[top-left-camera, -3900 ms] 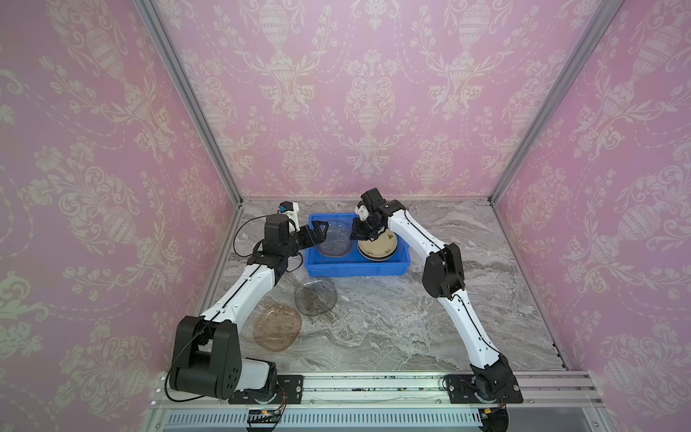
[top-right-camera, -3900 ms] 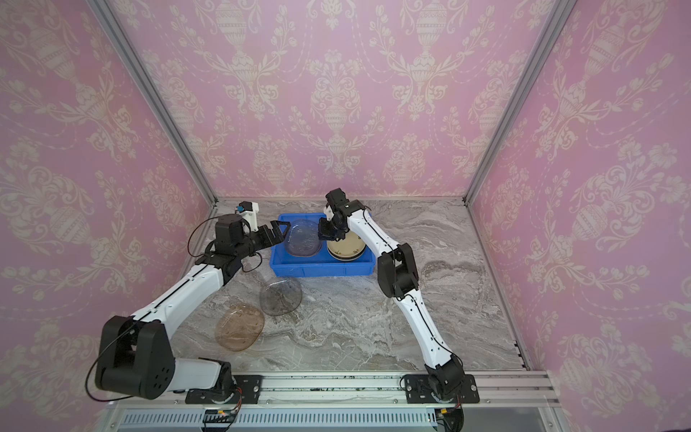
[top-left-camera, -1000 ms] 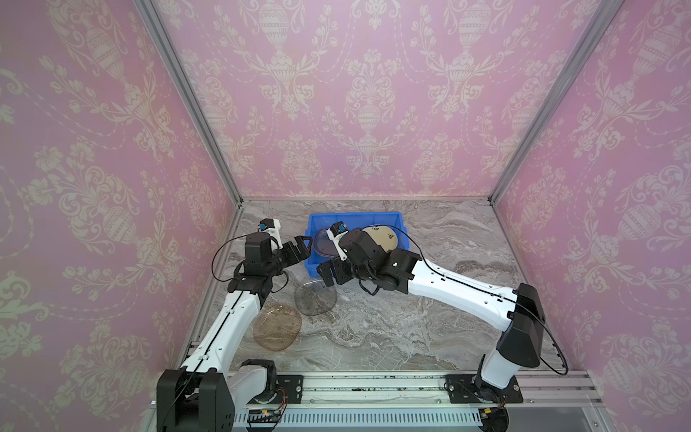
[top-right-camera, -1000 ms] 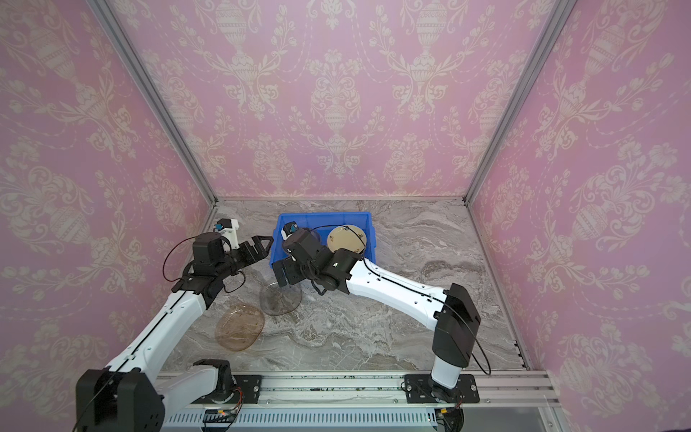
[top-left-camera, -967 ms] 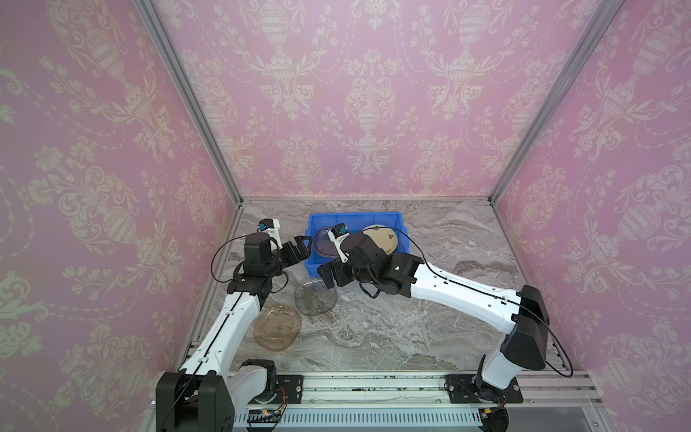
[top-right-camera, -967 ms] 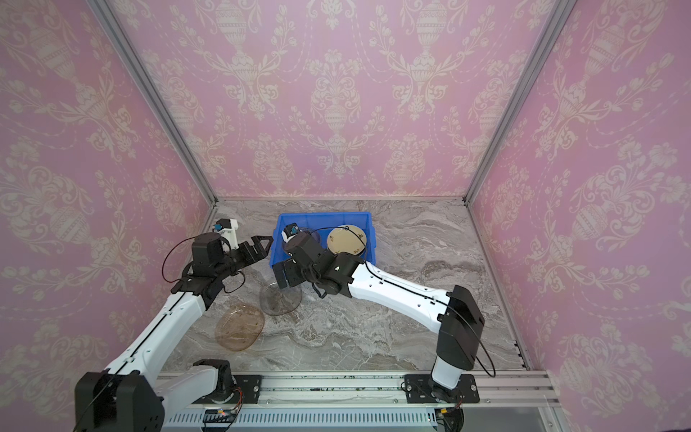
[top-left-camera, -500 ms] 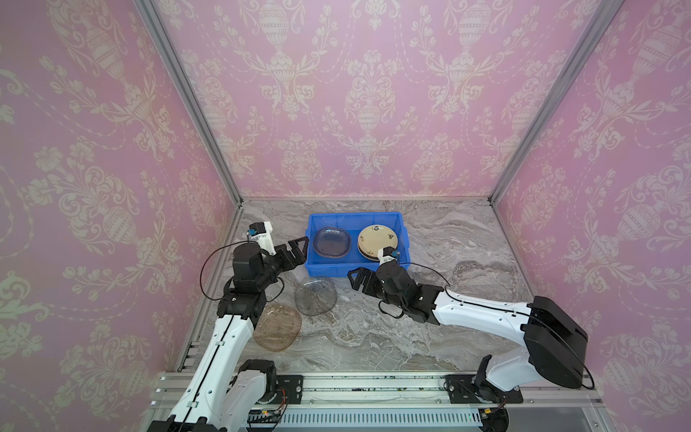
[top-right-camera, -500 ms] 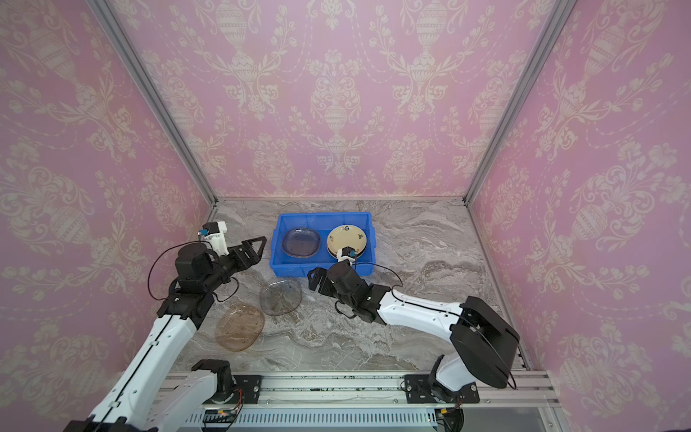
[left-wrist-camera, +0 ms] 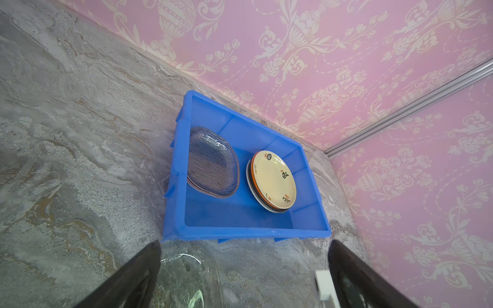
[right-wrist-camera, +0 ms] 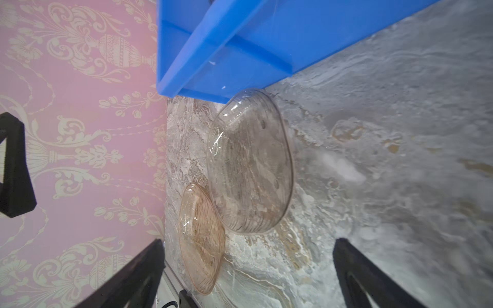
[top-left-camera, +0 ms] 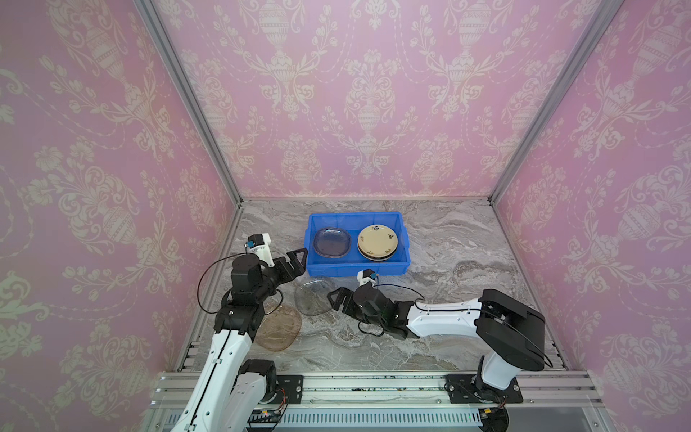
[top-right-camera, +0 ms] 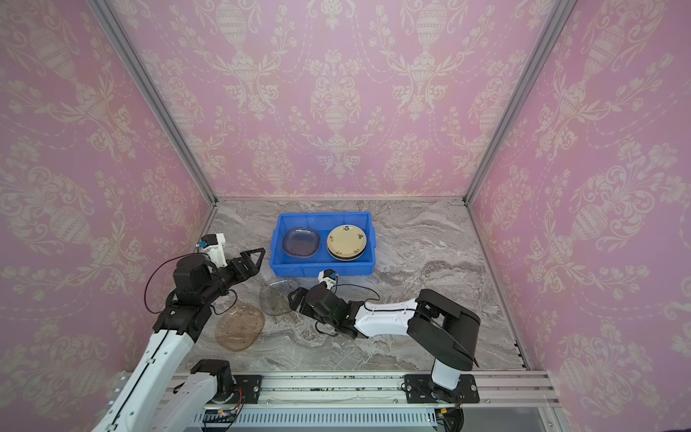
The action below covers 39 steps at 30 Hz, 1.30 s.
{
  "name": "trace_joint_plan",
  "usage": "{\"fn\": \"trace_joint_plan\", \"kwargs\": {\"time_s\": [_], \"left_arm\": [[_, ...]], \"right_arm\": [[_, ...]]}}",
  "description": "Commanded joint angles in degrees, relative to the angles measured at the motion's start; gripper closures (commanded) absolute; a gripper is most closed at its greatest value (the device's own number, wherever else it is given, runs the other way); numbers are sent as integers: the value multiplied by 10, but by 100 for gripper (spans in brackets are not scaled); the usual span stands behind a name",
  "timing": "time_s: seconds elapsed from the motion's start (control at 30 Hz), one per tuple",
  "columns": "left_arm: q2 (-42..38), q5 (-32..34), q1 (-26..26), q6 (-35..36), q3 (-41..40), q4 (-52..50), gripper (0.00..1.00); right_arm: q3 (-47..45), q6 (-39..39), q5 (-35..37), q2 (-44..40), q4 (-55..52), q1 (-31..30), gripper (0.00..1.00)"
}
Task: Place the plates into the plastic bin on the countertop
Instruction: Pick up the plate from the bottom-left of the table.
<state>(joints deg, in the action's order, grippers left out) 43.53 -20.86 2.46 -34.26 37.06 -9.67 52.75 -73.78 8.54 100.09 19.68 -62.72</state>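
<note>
bin (top-left-camera: 355, 268) with glass plate (top-left-camera: 332, 242), cream plate (top-left-camera: 377, 238)

Blue plastic bin (top-left-camera: 357, 267) upright at rear of marble countertop (top-left-camera: 448, 243), holding clear glass plate (top-left-camera: 332, 242) beside cream-topped stack (top-left-camera: 377, 242). Flat on countertop just before bin: clear grey plate (top-left-camera: 312, 299), amber plate (top-left-camera: 278, 329) just beside.

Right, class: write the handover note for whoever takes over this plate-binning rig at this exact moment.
Grippers: the left gripper is open and empty, by the blue bin. The right gripper is open and empty, beside the clear grey glass plate.
Done: in the bin, a clear glass plate and a stack topped by a cream plate.
Left: two plates on the countertop, the grey one just in front of the bin and an amber glass plate by the left arm.
</note>
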Motion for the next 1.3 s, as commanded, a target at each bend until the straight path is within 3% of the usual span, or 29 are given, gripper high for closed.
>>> {"fn": "trace_joint_plan", "kwargs": {"time_s": [0.0, 0.2, 0.33, 0.6, 0.8, 1.27], "left_arm": [[-7, 8, -3, 21, 30, -60, 1], [0, 10, -3, 36, 71, -114, 1], [5, 16, -4, 39, 83, -140, 1], [-2, -14, -3, 22, 90, -144, 1], [-15, -14, 4, 27, 86, -150, 1], [-32, -10, 22, 33, 62, -147, 1]], "right_arm": [[58, -16, -23, 31, -65, -13, 0], [78, -36, -83, 74, -35, -37, 15], [105, -31, -97, 97, -36, -57, 36], [165, -56, -134, 159, -19, -76, 51], [183, -84, -144, 188, -28, -80, 57], [210, -129, -165, 235, -31, -79, 59]]}}
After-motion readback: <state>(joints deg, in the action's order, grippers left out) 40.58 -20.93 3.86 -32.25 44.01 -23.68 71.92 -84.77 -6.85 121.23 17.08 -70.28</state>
